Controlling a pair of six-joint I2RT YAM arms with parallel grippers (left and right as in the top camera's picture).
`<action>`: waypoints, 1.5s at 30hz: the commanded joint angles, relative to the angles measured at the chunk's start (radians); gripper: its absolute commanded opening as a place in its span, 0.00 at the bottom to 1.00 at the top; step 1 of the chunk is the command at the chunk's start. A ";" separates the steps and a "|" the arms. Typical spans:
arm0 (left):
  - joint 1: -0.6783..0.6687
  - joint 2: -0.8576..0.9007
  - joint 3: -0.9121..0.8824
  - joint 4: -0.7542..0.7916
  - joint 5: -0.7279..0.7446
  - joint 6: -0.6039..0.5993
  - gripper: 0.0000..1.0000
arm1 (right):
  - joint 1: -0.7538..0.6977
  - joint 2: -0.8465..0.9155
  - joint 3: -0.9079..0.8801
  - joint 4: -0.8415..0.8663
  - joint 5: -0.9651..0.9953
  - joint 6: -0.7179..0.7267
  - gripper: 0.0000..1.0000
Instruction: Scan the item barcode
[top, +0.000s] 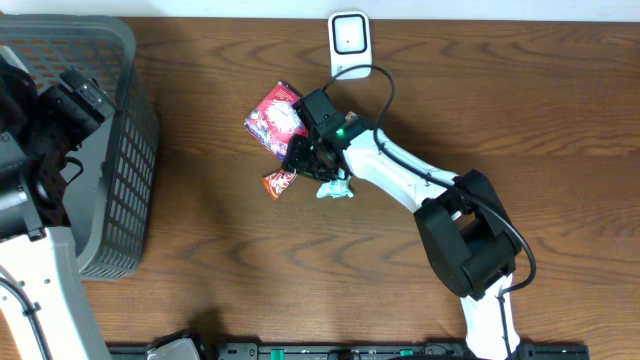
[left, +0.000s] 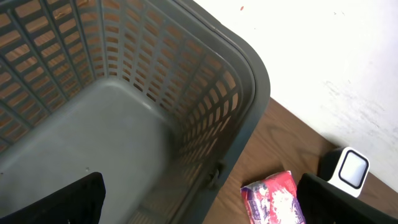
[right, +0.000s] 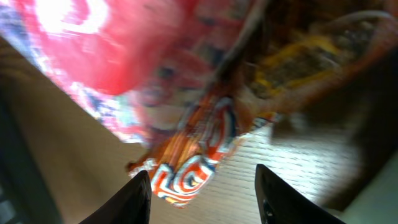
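Orange crinkled snack packet (top: 279, 182) is lying between the right gripper's half-open jaws, which are closing on it.

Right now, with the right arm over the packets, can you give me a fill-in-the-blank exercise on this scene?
1. The left gripper has its jaws wide ____ above the grey basket.
2. The largest packet is mainly ____.
3. The small orange packet lies ____ the jaws of the right gripper.
4. The ____ scanner stands apart from the packets.
Missing words: open; red; between; white.
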 joint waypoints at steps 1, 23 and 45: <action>0.003 0.005 0.006 0.000 -0.012 -0.002 0.98 | 0.028 0.007 0.007 -0.003 0.086 0.019 0.49; 0.003 0.005 0.006 0.000 -0.012 -0.001 0.98 | 0.017 0.082 0.011 -0.058 0.212 -0.005 0.39; 0.003 0.005 0.006 0.000 -0.012 -0.002 0.98 | 0.010 0.084 0.029 -0.253 0.288 -0.247 0.36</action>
